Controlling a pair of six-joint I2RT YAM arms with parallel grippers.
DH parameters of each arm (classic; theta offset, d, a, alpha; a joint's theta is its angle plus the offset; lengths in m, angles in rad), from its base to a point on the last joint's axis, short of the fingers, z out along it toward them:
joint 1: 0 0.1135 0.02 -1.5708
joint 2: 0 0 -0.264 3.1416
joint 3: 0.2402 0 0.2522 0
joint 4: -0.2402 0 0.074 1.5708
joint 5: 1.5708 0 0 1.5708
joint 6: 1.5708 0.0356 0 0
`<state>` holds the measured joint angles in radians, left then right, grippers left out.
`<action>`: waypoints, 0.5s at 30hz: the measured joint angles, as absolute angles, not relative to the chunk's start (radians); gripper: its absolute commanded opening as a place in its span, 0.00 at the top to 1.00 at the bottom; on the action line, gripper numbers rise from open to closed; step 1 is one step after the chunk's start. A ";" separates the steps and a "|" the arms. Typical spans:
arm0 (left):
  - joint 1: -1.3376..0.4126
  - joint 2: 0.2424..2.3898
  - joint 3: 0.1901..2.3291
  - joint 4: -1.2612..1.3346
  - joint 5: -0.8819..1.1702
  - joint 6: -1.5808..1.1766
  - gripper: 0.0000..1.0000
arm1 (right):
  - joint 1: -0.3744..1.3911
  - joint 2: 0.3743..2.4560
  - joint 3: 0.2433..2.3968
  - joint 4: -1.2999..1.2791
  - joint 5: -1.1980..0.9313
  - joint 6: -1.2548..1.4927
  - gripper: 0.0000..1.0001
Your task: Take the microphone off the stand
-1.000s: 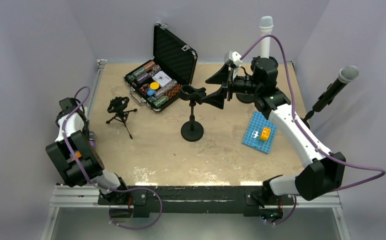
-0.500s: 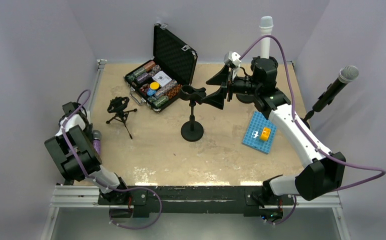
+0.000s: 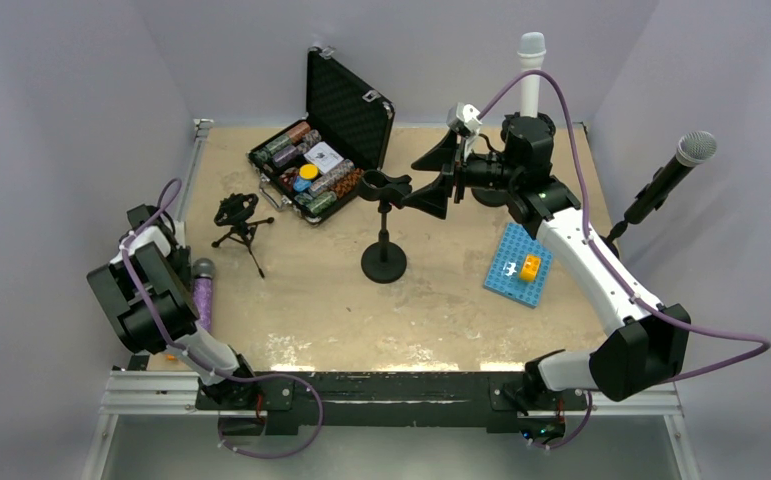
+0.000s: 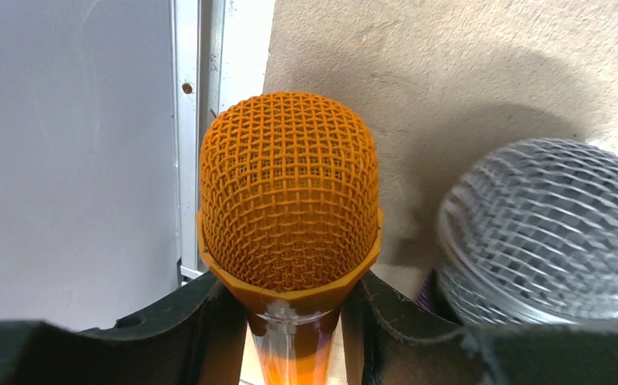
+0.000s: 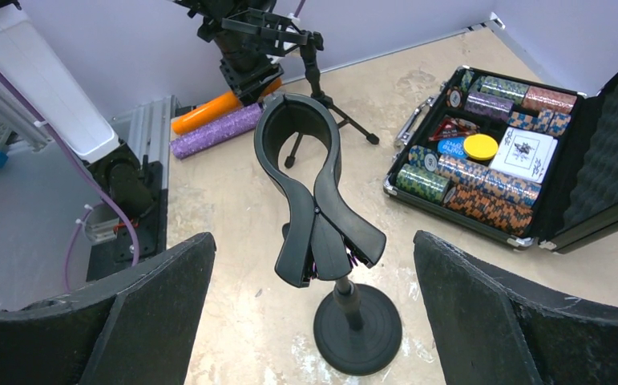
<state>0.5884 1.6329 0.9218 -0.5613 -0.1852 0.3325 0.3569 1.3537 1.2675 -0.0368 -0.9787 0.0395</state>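
The black desk stand [image 3: 384, 262] is at mid-table and its clip [image 3: 386, 185] holds nothing; the clip also shows in the right wrist view [image 5: 301, 152]. My right gripper [image 3: 439, 182] is open just right of the clip, and its fingers [image 5: 149, 317] stand wide either side of the stand. My left gripper [image 4: 293, 321] is shut on the neck of an orange microphone [image 4: 289, 192] at the table's left edge. A purple microphone with a grey mesh head [image 3: 202, 295] lies beside it. The left arm [image 3: 146, 290] hides the orange one from above.
An open black case of poker chips [image 3: 313, 172] stands at the back left, with a small tripod [image 3: 241, 222] near it. A blue baseplate with a yellow brick [image 3: 518, 265] lies at the right. A white microphone [image 3: 531, 60] and a black one [image 3: 673, 172] stand at the back right.
My left arm has come down a little with the orange microphone, and more of the purple microphone on the table now shows from above. The right arm has not moved.
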 measured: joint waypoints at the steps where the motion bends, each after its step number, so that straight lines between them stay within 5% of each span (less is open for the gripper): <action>1: 0.589 1.640 0.929 -0.568 -0.183 0.332 0.85 | 0.357 1.354 1.267 -0.037 -0.978 0.042 0.01; 6: 0.589 1.649 0.941 -0.582 -0.185 0.332 0.64 | 0.357 1.354 1.266 -0.035 -0.978 0.046 0.01; 15: 0.589 1.646 0.941 -0.585 -0.183 0.333 0.42 | 0.357 1.356 1.253 -0.031 -0.978 0.054 0.01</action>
